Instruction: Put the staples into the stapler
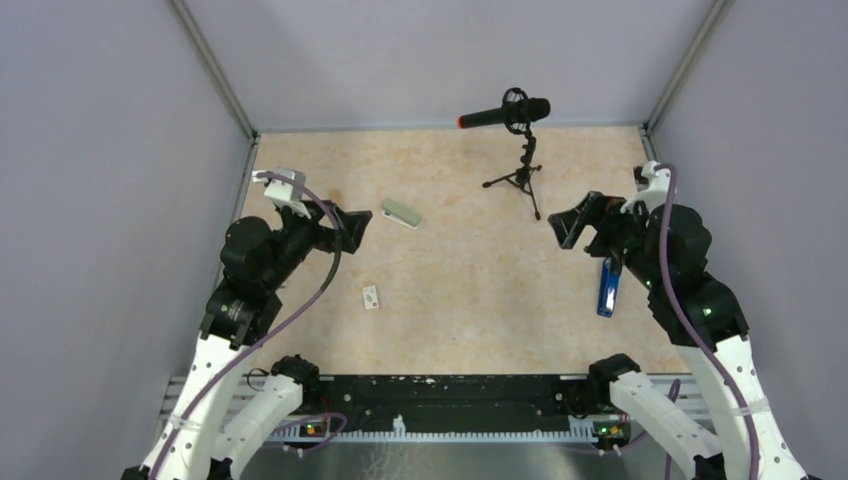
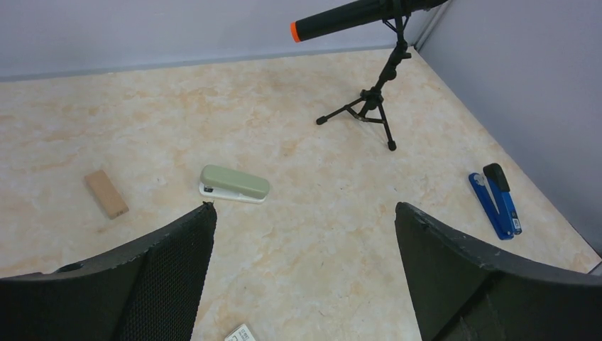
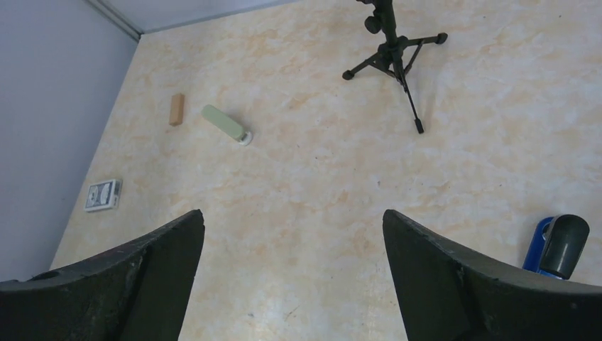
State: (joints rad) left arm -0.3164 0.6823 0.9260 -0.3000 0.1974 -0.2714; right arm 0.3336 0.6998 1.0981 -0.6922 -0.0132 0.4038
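The pale grey-green stapler (image 1: 401,213) lies closed on the table, left of centre. It also shows in the left wrist view (image 2: 234,183) and the right wrist view (image 3: 226,123). The small white staples box (image 1: 371,297) lies nearer the arms; it also shows in the right wrist view (image 3: 103,195) and at the bottom edge of the left wrist view (image 2: 241,334). No grey metallic block shows. My left gripper (image 1: 355,225) (image 2: 305,213) is open and empty, just left of the stapler. My right gripper (image 1: 565,228) (image 3: 292,217) is open and empty, far to the stapler's right.
A black microphone (image 1: 505,112) stands on a small tripod (image 1: 520,180) at the back centre. A bright blue stapler (image 1: 607,287) lies under my right arm. A brown wooden block (image 2: 106,193) lies left of the grey-green stapler. Grey walls enclose the table.
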